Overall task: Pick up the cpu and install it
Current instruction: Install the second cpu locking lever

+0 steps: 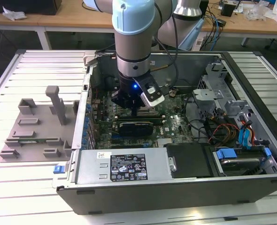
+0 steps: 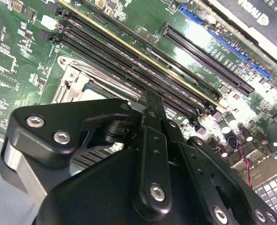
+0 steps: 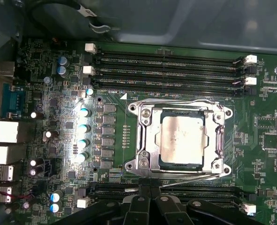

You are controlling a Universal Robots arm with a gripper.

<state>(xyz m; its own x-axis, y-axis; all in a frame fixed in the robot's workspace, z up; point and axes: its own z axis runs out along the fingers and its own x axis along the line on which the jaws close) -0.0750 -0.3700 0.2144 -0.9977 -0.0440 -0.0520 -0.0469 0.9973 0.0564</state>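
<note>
Open PC case (image 1: 251,183) on slatted bench | cpu (image 3: 182,139) seated in socket frame (image 3: 178,138) | my gripper (image 1: 134,111) above board, holds nothing, fingers look together | step: install, placement looks done | remaining: frame unlatched, needs closing

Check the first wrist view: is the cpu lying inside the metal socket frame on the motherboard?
Yes. The cpu sits flat within the metal socket frame, its pale silver top showing through the frame's opening.
</note>
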